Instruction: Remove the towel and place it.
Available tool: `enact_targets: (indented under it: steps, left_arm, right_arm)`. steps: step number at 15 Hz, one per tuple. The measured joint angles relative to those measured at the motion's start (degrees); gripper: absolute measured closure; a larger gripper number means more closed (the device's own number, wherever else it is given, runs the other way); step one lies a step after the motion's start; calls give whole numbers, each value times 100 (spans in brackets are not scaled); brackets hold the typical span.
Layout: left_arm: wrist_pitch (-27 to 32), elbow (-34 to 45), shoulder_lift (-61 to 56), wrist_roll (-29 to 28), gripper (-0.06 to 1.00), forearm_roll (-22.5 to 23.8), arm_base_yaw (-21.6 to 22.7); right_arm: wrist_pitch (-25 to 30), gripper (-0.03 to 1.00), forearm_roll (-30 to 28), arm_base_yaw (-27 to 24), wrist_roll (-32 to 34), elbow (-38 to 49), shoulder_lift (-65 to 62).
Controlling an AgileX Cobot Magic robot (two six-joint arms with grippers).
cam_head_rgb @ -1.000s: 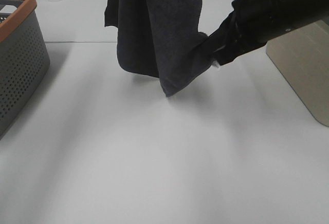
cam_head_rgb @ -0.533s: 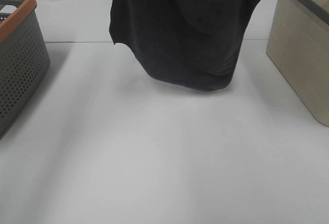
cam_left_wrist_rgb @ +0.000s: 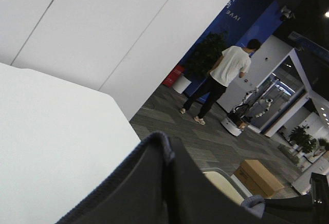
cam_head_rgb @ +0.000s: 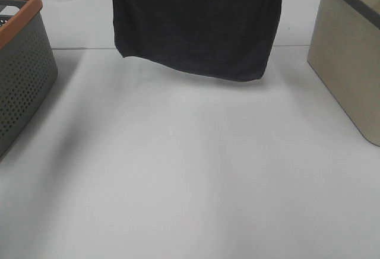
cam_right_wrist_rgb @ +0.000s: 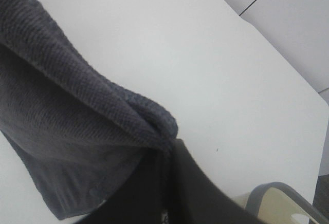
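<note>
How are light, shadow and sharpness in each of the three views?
Exterior high: soft even light; the towel is almost black with little texture, and throws only a faint shadow on the table. Left wrist: the distant man is sharp, the dark foreground lacks detail. Right wrist: the towel's weave is sharp and well lit.

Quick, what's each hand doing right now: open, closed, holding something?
Left hand: closed, pinching an upper corner of the towel.
Right hand: closed, pinching the towel's other upper corner.
</note>
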Motion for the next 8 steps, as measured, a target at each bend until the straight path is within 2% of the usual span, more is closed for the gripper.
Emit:
enact_targets:
  steps: [3, 4, 5, 6, 8]
  left_arm:
    - [-126, -103, 476, 682, 94, -728, 183]
    - [-201, -315, 676, 716, 94, -773, 309]
    - [-521, -819, 1060, 418, 94, -487, 579]
    - [-728, -1003, 1232, 355, 94, -172, 647]
    - [-877, -957, 1358, 504, 94, 556, 693]
  right_arm:
    - [-435, 95, 258, 0, -6, -395, 527]
    - [-665, 95, 315, 0, -6, -516, 688]
    - [-945, 95, 418, 6, -6, -716, 900]
    - [-957, 95, 435, 6, -6, -722, 911]
    - [-985, 95, 539, 0, -6, -458, 911]
